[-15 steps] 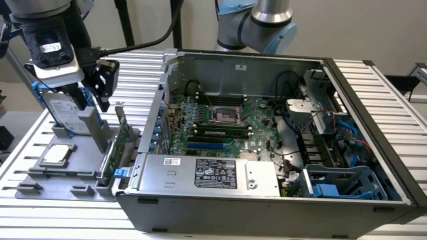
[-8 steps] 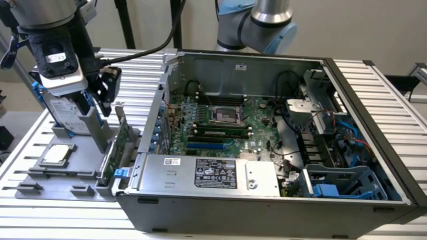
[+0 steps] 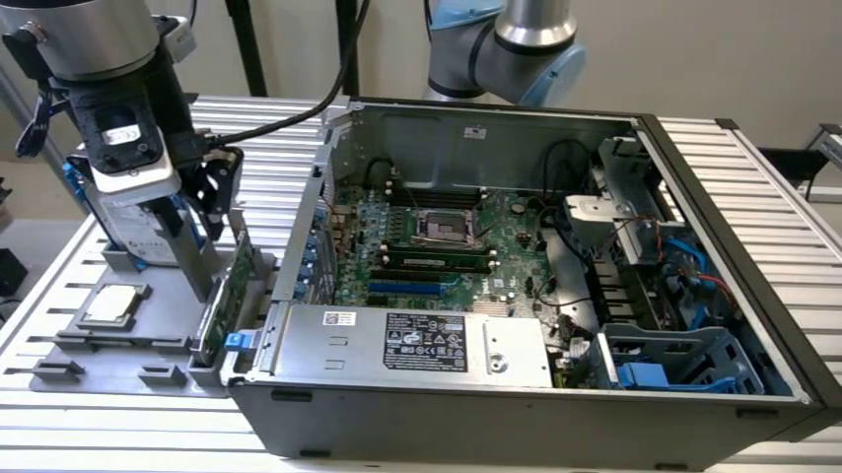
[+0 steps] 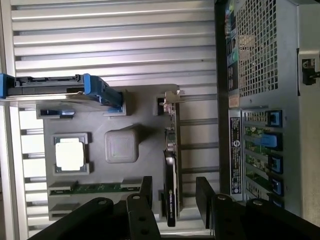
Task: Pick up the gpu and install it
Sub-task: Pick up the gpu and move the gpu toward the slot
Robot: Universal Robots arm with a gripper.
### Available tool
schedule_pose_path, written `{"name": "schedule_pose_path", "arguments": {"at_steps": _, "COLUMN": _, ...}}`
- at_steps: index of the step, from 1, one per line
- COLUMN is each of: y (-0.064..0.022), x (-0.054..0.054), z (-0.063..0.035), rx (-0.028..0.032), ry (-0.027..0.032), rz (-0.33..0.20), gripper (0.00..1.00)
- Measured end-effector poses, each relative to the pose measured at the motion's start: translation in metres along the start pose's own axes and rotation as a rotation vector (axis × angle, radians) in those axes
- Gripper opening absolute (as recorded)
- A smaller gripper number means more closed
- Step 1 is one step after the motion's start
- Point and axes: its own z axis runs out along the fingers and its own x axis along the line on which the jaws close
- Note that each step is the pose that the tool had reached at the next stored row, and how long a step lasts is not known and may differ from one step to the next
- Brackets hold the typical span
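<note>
GPU point(image 3: 215, 315) stands on its long edge in a slot of the gray fixture tray point(image 3: 79, 370), at the tray side nearest the open computer case point(image 3: 526, 296). In the wrist view the card point(image 4: 171, 170) shows edge-on as a thin line, black face toward the tray's middle. Its silver bracket point(image 4: 170, 100) is at the end farther from the fingers.

Long axis runs along the tray edge, parallel to the case's rear panel point(image 4: 260, 125). In the exterior view it goes from near to far.

Gripper point(image 3: 205, 271) is low over the tray. Its two black fingers point(image 4: 146, 195) are spread apart and straddle the card's near end, one on each face, with a visible gap on both sides point(image 4: 175, 184). No contact seen.

Room: on the case side, a narrow strip of slatted table point(image 4: 197, 145) lies between card and case wall. On the other side there is bare tray floor, then a square gray block point(image 4: 121, 146). Beyond it sit a CPU point(image 4: 70, 154) and a memory stick point(image 4: 95, 187) lying flat near the fingers. A hard drive point(image 4: 55, 90) with blue rails stands well apart from the card, at the tray's far end.
</note>
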Motion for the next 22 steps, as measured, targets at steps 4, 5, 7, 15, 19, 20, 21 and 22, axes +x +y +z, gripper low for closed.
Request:
{"name": "schedule_pose_path", "arguments": {"at_steps": 4, "y": -0.0009, "x": 0.0, "z": 0.0073, "rx": 0.0, "ry": 0.0, "rz": 0.0, "gripper": 0.48}}
{"name": "schedule_pose_path", "arguments": {"at_steps": 5, "y": -0.0015, "x": 0.0, "z": 0.0091, "rx": 0.0, "ry": 0.0, "rz": 0.0, "gripper": 0.48}}
{"name": "schedule_pose_path", "arguments": {"at_steps": 7, "y": -0.0036, "x": -0.001, "z": 0.0125, "rx": 0.0001, "ry": 0.0001, "rz": 0.0, "gripper": 0.48}}
{"name": "schedule_pose_path", "arguments": {"at_steps": 15, "y": -0.0147, "x": -0.004, "z": 0.0267, "rx": 0.0001, "ry": 0.0001, "rz": 0.0, "gripper": 0.48}}
{"name": "schedule_pose_path", "arguments": {"at_steps": 19, "y": -0.016, "x": -0.005, "z": 0.0341, "rx": 0.0, "ry": 0.0, "rz": 0.0, "gripper": 0.48}}
{"name": "schedule_pose_path", "arguments": {"at_steps": 20, "y": -0.0161, "x": -0.005, "z": 0.036, "rx": 0.0, "ry": -0.0001, "rz": 0.0, "gripper": 0.48}}
{"name": "schedule_pose_path", "arguments": {"at_steps": 21, "y": -0.0162, "x": -0.005, "z": 0.0378, "rx": -0.0001, "ry": -0.0001, "rz": 0.0, "gripper": 0.48}}
{"name": "schedule_pose_path", "arguments": {"at_steps": 22, "y": -0.0162, "x": -0.005, "z": 0.0397, "rx": 0.0, "ry": -0.0001, "rz": 0.0, "gripper": 0.48}}
